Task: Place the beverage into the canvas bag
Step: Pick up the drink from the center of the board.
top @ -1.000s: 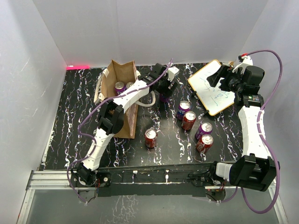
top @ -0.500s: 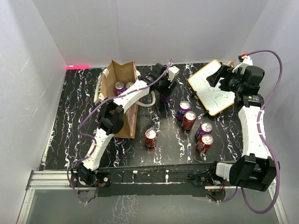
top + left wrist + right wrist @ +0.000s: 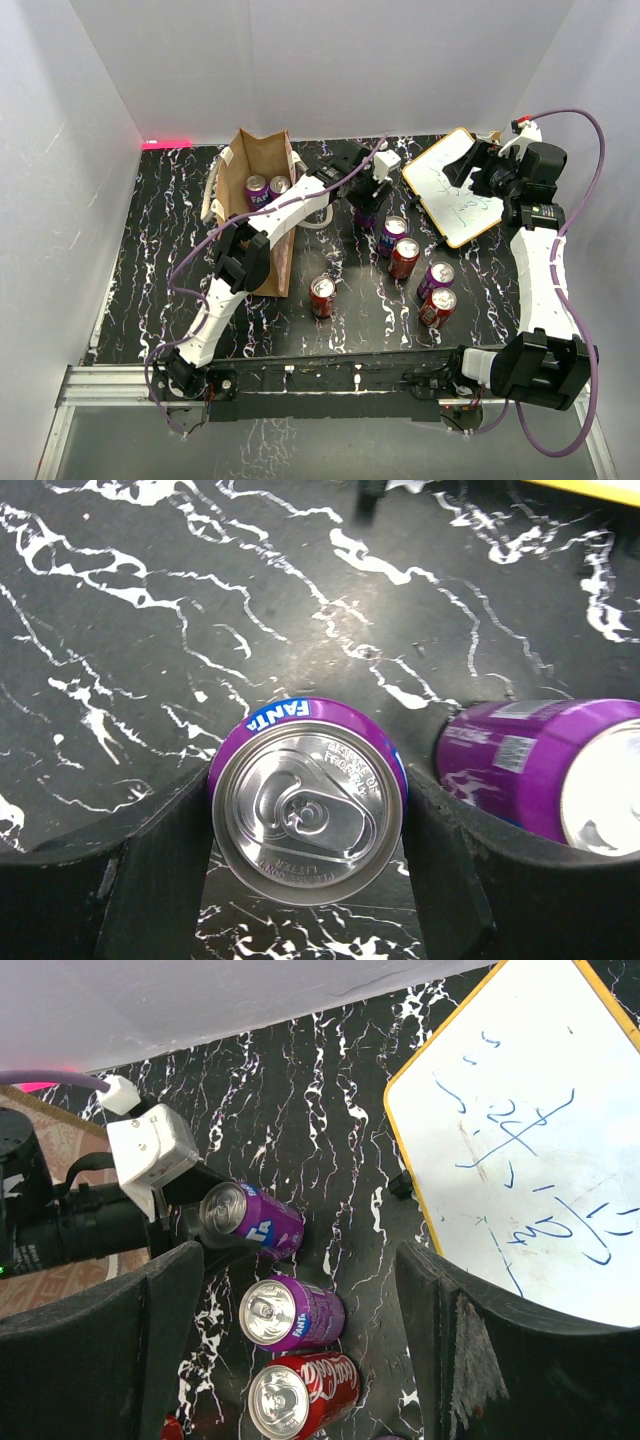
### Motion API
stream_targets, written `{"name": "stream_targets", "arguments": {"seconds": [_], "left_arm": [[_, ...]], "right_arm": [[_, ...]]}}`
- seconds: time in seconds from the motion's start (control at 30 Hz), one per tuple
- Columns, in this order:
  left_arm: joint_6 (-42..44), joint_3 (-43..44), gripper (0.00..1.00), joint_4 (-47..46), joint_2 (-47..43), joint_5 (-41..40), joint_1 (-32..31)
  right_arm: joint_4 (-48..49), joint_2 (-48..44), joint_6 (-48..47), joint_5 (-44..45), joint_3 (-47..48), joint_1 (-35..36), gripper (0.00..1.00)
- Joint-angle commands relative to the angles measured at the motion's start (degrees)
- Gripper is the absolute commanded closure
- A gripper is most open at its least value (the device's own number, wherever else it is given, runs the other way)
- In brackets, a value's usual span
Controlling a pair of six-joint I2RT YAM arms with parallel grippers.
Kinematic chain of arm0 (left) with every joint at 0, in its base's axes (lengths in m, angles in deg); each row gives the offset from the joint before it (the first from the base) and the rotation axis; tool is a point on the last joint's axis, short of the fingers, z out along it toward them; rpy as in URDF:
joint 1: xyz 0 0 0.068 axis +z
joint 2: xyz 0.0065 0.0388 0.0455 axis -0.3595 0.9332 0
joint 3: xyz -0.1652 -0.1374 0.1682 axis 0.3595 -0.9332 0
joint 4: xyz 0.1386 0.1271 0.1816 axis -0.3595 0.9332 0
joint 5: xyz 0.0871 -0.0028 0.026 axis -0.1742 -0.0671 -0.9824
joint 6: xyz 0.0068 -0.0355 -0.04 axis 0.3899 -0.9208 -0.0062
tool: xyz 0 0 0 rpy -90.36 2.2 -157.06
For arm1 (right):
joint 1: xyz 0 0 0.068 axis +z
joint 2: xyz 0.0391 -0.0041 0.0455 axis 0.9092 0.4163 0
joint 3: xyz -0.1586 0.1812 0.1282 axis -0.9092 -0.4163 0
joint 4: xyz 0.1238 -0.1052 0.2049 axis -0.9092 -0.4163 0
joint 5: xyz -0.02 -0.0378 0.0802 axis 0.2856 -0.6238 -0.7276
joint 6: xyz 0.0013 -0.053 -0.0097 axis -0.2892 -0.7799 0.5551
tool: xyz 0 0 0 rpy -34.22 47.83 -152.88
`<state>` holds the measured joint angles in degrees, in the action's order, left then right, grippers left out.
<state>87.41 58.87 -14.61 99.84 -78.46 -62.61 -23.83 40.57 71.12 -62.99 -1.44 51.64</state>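
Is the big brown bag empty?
Not empty: two purple cans show inside the tall brown canvas bag's open top.

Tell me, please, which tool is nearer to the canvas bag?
Left. The left tool sits just right of the canvas bag, gripping a purple can; the right tool is far off by the whiteboard.

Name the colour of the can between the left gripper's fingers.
The can is purple, silver on top; left wrist view.
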Motion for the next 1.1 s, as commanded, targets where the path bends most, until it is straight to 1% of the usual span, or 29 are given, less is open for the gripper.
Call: {"name": "stream_targets", "arguments": {"seconds": [0.0,0.03,0.3,0.53,0.73,0.93,1.07], "left_arm": [[0.8,4.3,0.97,-1.9,-8.8,4.1,-0.9],[0.9,4.3,1.0,-1.8,-9.6,4.4,-1.0],[3.0,3.7,1.0,-1.3,-15.2,4.9,-1.2],[5.8,5.2,1.0,-0.9,-19.5,4.5,-1.2],[7.8,6.0,1.0,-0.3,-23.3,3.1,-1.2],[9.3,4.0,1.0,0.3,-28.3,1.7,-1.2],[11.3,1.4,1.0,0.9,-32.1,-1.0,-1.0]], "right_arm": [[2.8,-1.1,0.3,-0.9,-0.1,-0.4,0.2],[2.9,-1.1,0.3,-0.9,-0.1,-0.4,0.2],[3.0,-1.1,0.3,-1.0,-0.2,-0.4,0.2],[2.8,-1.0,0.2,-1.1,0.0,-0.4,0.2],[2.4,0.6,0.3,-1.3,2.3,-0.4,0.2],[0.9,3.3,0.7,-2.2,5.1,-0.3,0.2],[1.9,4.3,1.6,-2.9,5.1,-0.1,0.2]]}}
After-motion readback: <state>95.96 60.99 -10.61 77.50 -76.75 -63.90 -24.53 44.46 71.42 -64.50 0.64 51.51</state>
